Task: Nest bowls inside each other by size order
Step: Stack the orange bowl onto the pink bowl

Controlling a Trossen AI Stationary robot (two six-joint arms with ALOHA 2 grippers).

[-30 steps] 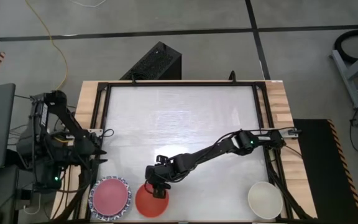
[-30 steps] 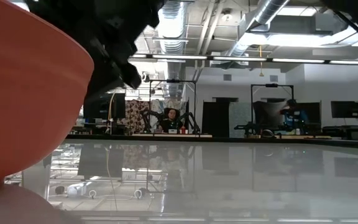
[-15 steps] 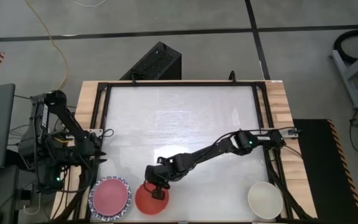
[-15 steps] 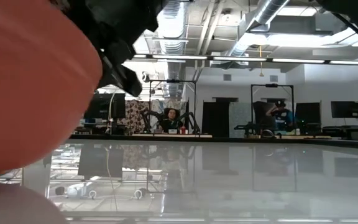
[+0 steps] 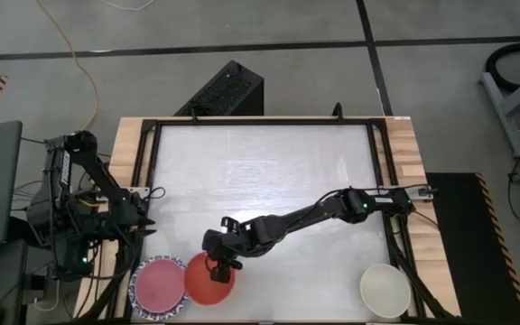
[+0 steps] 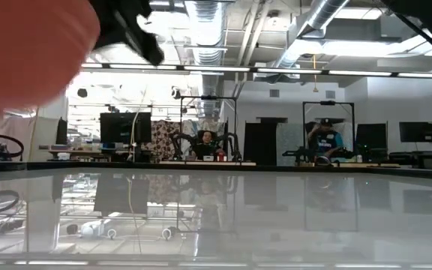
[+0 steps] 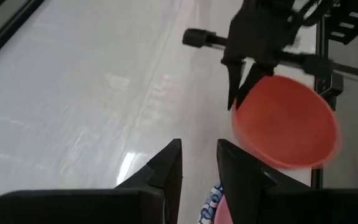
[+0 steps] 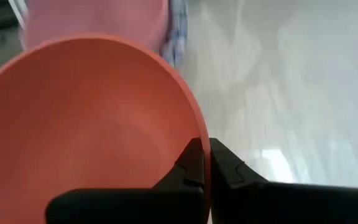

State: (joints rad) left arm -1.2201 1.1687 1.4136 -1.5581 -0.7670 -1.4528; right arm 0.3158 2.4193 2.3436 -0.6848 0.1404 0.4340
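Observation:
A red bowl (image 5: 210, 282) hangs over the table's near edge, with my right gripper (image 5: 217, 264) shut on it. In the low view the red bowl (image 6: 28, 52) is well above the table top. Just to its left, a pink bowl (image 5: 158, 284) sits inside a bowl with a blue-and-white patterned rim (image 5: 135, 291). A cream-white bowl (image 5: 385, 289) rests on the table at the near right. My left gripper (image 7: 197, 163) waits by the table's left edge, open, with nothing between its fingers. My right gripper pinches the red bowl's rim (image 8: 199, 134) on the bowl's far side, one finger (image 8: 191, 158) inside the bowl and the other outside. The fingers come from above, slanting in from the table's right. The bowl is lifted clear of the table and tilted.
A black frame (image 5: 152, 171) runs round the white table top. The wide middle and far part of the table (image 5: 260, 171) holds no objects. A black box (image 5: 227, 90) stands on the floor beyond the far edge. People sit far back in the room.
My right gripper has risen and gone toward the table's left edge, toward the pink bowl. The red bowl, which stood on the table a second ago, is lifted clear and now overlaps the pink bowl's right rim in the high view.

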